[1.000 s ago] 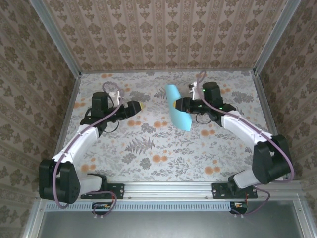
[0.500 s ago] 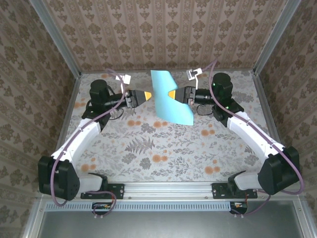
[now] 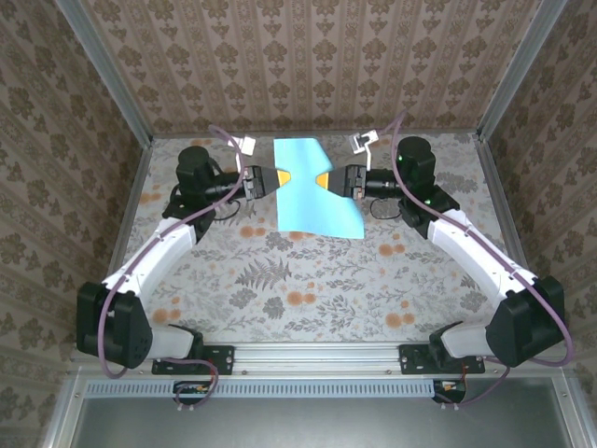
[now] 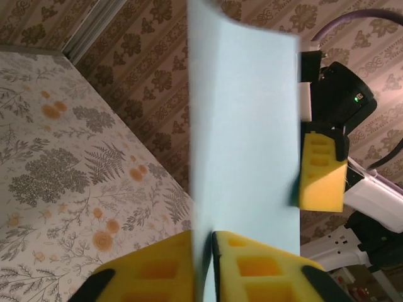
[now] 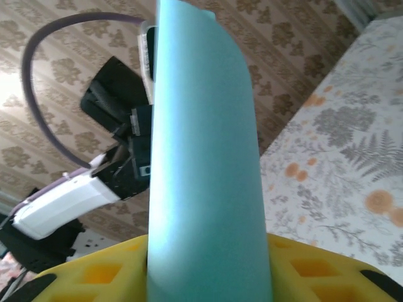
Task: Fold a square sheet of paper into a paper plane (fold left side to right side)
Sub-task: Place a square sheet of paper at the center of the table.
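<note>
Both jaws pinching opposite edges, square sheet of paper (image 3: 308, 198) between

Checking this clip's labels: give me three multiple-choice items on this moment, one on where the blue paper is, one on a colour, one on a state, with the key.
1. Where is the square sheet of paper? A lying flat, near edge; B held up between left gripper and right gripper; C lying flat, far corner.
2. What colour are the fingers? A yellow; B red; C white.
3. How do the left gripper's fingers stand? A wide apart; B closed on the sheet; C closed on nothing.
Key: B, it stands upright above the table; A, yellow in both wrist views; B, they pinch its edge.
</note>
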`<state>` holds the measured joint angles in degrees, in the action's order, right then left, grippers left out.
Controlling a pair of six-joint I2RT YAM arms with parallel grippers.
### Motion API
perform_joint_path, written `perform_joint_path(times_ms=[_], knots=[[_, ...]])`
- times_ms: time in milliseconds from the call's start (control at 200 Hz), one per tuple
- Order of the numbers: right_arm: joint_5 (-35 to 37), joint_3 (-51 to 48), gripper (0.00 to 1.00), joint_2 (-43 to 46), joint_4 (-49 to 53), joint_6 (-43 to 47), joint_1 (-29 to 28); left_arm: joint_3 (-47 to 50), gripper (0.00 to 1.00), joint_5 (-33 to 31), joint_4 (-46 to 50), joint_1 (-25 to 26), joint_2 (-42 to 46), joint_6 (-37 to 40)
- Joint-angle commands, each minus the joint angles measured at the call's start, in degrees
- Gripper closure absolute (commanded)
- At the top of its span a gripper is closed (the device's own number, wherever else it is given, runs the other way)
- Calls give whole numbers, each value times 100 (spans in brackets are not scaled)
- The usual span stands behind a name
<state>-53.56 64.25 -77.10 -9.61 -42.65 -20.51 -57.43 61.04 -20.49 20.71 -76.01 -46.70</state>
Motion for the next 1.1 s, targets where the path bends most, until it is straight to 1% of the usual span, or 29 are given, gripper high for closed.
perform_joint_path(times_ms=[0,160,280,460,520,675,755,860,900,990,1095], knots=[[555,35,50,225,1057,783,110,11,92,-120,538,21,172,420],[1425,-4,33,336,2178,1520,187,404,93,-357,761,21,102,522],[1983,-138,25,370,2616,1815,212,740,94,-520,771,30,-81,496],[2749,-407,20,293,3129,1986,221,1219,94,-704,586,55,-512,389],[3032,-518,19,263,3222,2015,218,1367,94,-802,573,62,-696,393],[3343,-858,19,109,3135,1873,221,1603,94,-1106,504,119,-1358,294],[3471,-1019,23,-34,3059,1654,211,1586,96,-1276,618,129,-1765,224],[3369,-1289,32,-218,2725,1259,185,1587,96,-1521,655,158,-2029,147],[3318,-1392,36,-427,2552,1140,155,1544,96,-1603,788,169,-2062,205],[3288,-1536,48,-699,2229,915,21,1391,97,-1767,1369,170,-2093,463],[3356,-1479,62,-1045,2139,849,-132,1248,96,-1906,1845,170,-2038,677]])
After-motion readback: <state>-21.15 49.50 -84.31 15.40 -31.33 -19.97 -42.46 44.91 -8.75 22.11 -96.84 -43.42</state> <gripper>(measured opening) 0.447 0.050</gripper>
